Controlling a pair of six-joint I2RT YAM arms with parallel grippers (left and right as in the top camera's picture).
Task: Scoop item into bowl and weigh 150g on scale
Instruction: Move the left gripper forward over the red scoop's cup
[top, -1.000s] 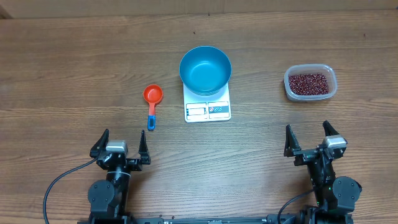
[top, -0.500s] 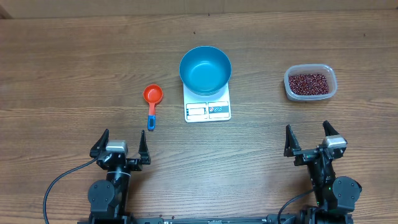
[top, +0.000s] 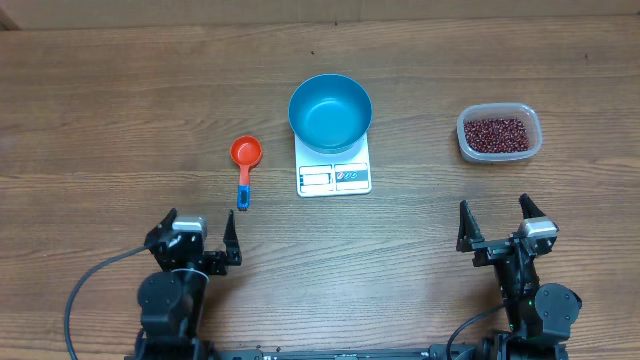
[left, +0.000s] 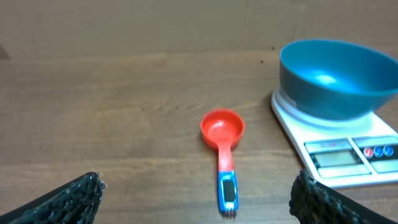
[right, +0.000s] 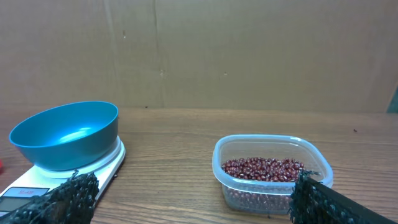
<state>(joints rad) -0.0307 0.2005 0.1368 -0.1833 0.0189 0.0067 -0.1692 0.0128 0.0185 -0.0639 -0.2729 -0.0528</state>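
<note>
My left fingers (top: 231, 236) and right fingers (top: 465, 228) gape empty at the bottom. Beans (top: 494, 134) sit in the tub (top: 462, 140) upper right, bowl (top: 330, 112) on the scale (top: 334, 178) at centre. I fear a sloppy pinch skids the low scoop (top: 245, 153) across the desk (top: 120, 100).

The scale (top: 334, 178) readout is too small to read, its back hidden under the bowl (top: 330, 112).

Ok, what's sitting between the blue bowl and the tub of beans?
Nothing; the overhead view shows only bare table between the bowl and the tub.
</note>
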